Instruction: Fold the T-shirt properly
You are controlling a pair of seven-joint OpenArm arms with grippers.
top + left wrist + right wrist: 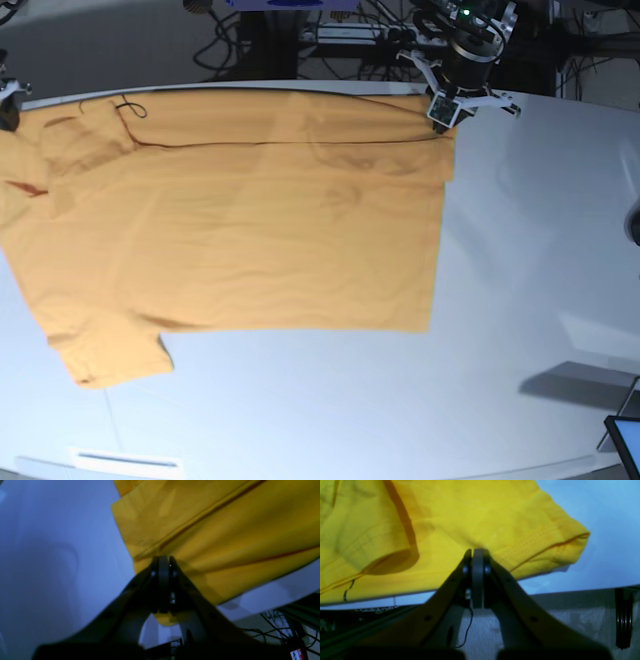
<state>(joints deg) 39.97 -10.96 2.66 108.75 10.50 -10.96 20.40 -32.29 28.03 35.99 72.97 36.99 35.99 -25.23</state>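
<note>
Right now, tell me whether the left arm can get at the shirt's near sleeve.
Probably not. The left gripper is shut on the T-shirt at its far hem corner, while the near sleeve lies at the diagonally opposite corner. Nothing stands in the way, but it must let go first.

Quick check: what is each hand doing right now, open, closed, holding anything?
Left hand: closed, pinching the T-shirt at its edge.
Right hand: closed on the T-shirt's edge near the sleeve.
</note>
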